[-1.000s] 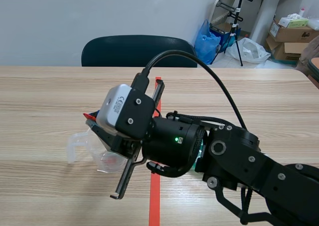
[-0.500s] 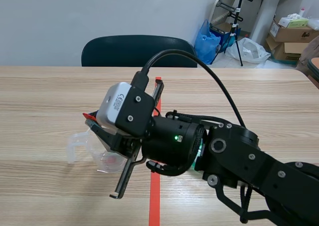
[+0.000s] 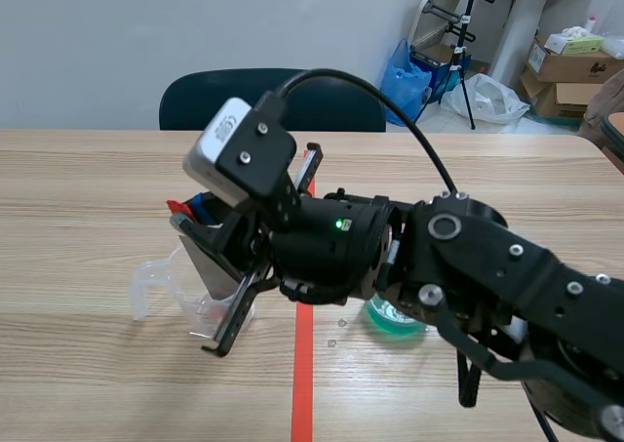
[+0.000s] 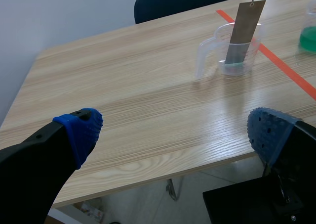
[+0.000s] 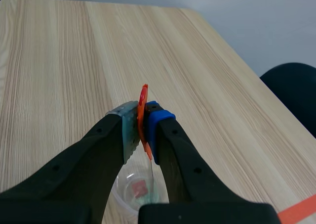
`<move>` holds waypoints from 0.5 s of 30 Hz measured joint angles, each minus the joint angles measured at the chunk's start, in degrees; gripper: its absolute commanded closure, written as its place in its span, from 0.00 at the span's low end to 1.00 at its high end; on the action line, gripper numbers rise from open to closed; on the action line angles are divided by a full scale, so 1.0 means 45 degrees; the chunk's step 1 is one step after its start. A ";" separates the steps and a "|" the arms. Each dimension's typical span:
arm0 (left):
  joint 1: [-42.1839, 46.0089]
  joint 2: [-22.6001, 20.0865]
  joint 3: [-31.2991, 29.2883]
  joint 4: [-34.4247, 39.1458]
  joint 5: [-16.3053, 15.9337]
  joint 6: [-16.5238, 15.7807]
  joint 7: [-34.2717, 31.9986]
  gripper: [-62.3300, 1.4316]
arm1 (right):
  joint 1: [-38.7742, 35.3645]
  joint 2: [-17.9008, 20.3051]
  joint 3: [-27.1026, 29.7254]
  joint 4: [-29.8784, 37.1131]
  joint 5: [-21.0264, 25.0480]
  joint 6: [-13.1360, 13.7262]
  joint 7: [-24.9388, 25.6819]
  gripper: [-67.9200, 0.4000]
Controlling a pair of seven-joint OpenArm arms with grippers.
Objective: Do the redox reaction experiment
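Observation:
A clear plastic measuring cup (image 3: 168, 288) with a handle stands left of the orange tape line. My right gripper (image 3: 195, 213) reaches over it from the right, shut on a red clip (image 5: 143, 116). From the clip a grey metal strip (image 3: 214, 261) hangs with its lower end inside the cup (image 4: 232, 53). In the left wrist view the strip (image 4: 245, 26) stands nearly upright in a little greenish liquid. A beaker of green liquid (image 3: 395, 317) sits right of the tape, half hidden by the right arm. My left gripper (image 4: 173, 132) is open, far back from the cup near the table's edge.
A dark chair (image 3: 268, 99) stands at the far side of the table. Boxes and bags (image 3: 565, 66) lie on the floor beyond. The table edge (image 4: 163, 177) runs just ahead of my left gripper. The green beaker (image 4: 308, 36) stands right of the cup.
My right wrist has lifted and tilted upward, raising the clip and strip slightly over the cup. The green beaker has come into sight behind the arm.

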 measured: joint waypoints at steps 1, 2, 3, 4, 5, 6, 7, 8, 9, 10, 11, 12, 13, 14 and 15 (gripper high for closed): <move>0.0000 0.0000 0.0000 0.0000 0.0005 0.0000 0.0000 0.00 | 0.0019 0.0000 0.0126 0.0262 0.0238 0.0024 -0.0321 0.98; 0.0000 0.0000 0.0000 0.0000 0.0005 0.0000 0.0000 0.00 | 0.0034 0.0000 0.0277 0.0554 0.0359 0.0097 -0.0573 0.98; 0.0000 0.0000 0.0000 0.0000 0.0000 0.0000 0.0000 0.00 | 0.0063 -0.0005 0.0408 0.0903 0.0481 0.0141 -0.0903 0.98; 0.0000 0.0000 0.0000 0.0000 0.0000 0.0000 0.0000 0.00 | 0.0092 -0.0005 0.0510 0.1243 0.0636 0.0141 -0.1171 0.98; 0.0000 0.0000 0.0000 0.0000 0.0005 0.0000 0.0000 0.00 | 0.0117 -0.0005 0.0593 0.1579 0.0753 0.0141 -0.1462 0.98; 0.0000 0.0000 0.0000 0.0000 0.0000 0.0000 0.0000 0.00 | 0.0126 0.0000 0.0641 0.1885 0.0840 0.0141 -0.1661 0.98; 0.0000 0.0000 0.0000 0.0000 0.0000 0.0000 0.0000 0.00 | 0.0126 -0.0005 0.0690 0.2191 0.1001 0.0146 -0.1967 0.98; 0.0000 0.0000 0.0000 0.0000 0.0000 0.0000 0.0000 0.00 | 0.0126 -0.0005 0.0704 0.2433 0.1141 0.0141 -0.2171 0.98; 0.0000 0.0000 0.0000 0.0000 0.0005 0.0000 0.0000 0.00 | 0.0126 -0.0005 0.0743 0.2657 0.1336 0.0151 -0.2390 0.98; 0.0000 0.0000 0.0000 0.0000 0.0005 0.0000 0.0000 0.00 | 0.0126 -0.0005 0.0777 0.2880 0.1506 0.0151 -0.2686 0.98; 0.0000 0.0000 0.0000 0.0000 0.0005 0.0000 0.0000 0.00 | 0.0126 -0.0005 0.0855 0.3089 0.1685 0.0146 -0.2948 0.98; 0.0000 0.0000 0.0000 0.0000 0.0005 0.0000 0.0000 0.00 | 0.0126 -0.0005 0.0918 0.3254 0.1870 0.0146 -0.3152 0.98; 0.0000 0.0000 0.0000 0.0000 0.0000 0.0000 0.0000 0.00 | 0.0126 -0.0005 0.0986 0.3395 0.2021 0.0146 -0.3288 0.98; 0.0000 0.0000 0.0000 0.0000 0.0005 0.0000 0.0000 0.00 | 0.0146 -0.0005 0.1001 0.3521 0.2239 0.0136 -0.3546 0.98; 0.0000 0.0000 0.0000 0.0000 0.0005 0.0000 0.0000 0.00 | 0.0209 -0.0005 0.1001 0.3609 0.2453 0.0141 -0.3857 0.98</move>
